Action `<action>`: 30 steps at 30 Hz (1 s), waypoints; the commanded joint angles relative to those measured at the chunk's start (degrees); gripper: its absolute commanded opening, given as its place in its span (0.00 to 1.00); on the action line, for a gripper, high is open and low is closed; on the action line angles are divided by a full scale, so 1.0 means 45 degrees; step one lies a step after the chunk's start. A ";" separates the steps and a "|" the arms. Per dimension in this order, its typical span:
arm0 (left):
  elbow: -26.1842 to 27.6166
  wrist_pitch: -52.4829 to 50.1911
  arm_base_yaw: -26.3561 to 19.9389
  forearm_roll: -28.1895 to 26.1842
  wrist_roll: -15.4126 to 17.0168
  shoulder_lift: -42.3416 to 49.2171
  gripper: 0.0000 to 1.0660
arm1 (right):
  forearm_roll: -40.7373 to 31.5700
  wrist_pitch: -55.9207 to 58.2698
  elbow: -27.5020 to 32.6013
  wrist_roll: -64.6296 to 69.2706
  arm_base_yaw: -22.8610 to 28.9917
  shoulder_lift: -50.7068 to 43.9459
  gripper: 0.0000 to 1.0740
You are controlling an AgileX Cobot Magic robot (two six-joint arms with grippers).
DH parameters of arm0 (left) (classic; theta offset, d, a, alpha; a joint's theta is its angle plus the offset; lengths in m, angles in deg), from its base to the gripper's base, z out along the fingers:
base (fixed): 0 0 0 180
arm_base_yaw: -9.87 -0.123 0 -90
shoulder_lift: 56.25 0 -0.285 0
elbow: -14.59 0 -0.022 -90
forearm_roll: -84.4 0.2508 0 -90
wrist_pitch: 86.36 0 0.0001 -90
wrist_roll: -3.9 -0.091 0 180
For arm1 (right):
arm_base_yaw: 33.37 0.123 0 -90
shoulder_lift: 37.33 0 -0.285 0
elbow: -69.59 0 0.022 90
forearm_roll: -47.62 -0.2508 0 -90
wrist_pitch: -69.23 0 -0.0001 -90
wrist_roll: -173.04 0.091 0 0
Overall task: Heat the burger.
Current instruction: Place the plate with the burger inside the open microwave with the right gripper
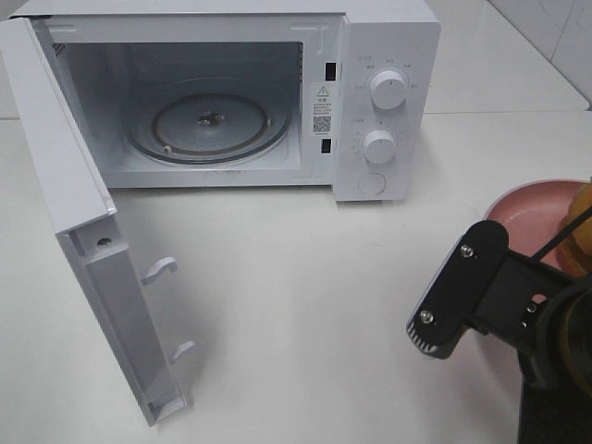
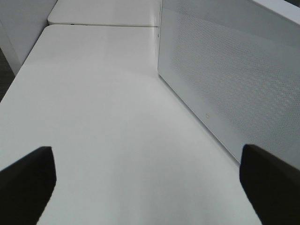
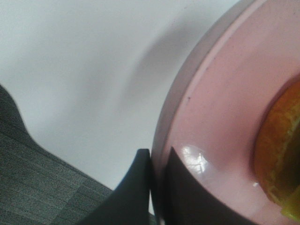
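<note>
The burger [image 1: 581, 231] lies on a round pink plate [image 1: 523, 208] at the table's right edge; only an orange-brown slice of its bun shows. The right wrist view shows the bun [image 3: 281, 150] on the plate [image 3: 225, 117]. My right gripper [image 3: 157, 185] is shut on the plate's rim, one finger inside and one outside. In the exterior high view my right arm [image 1: 472, 296] covers the plate's near side. My left gripper [image 2: 147, 183] is open and empty above the bare table.
The white microwave [image 1: 388, 92] stands at the back with its door [image 1: 83, 231] swung open to the left and the glass turntable [image 1: 208, 125] bare. A dotted white panel of the microwave [image 2: 225, 79] is close beside my left gripper. Dark floor [image 3: 42, 187] lies beyond the table edge.
</note>
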 commanded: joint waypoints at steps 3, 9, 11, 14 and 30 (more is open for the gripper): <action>-0.0051 -0.0178 -0.0051 -0.0051 0.0051 0.0280 0.96 | 0.0840 0.0446 0.0115 -0.0166 0.0789 -0.0127 0.00; -0.0051 -0.0178 -0.0051 -0.0051 0.0051 0.0280 0.96 | 0.1273 0.0293 0.0115 -0.1057 0.0904 -0.0127 0.00; -0.0051 -0.0178 -0.0051 -0.0051 0.0051 0.0280 0.96 | 0.1490 0.0280 0.0115 -0.1171 0.0904 -0.0127 0.00; -0.0051 -0.0178 -0.0051 -0.0051 0.0051 0.0280 0.96 | 0.1719 0.0166 0.0102 -0.1235 0.0904 -0.0127 0.00; -0.0051 -0.0178 -0.0051 -0.0051 0.0051 0.0280 0.96 | 0.1935 -0.1401 0.0102 -0.4189 0.0904 -0.0127 0.00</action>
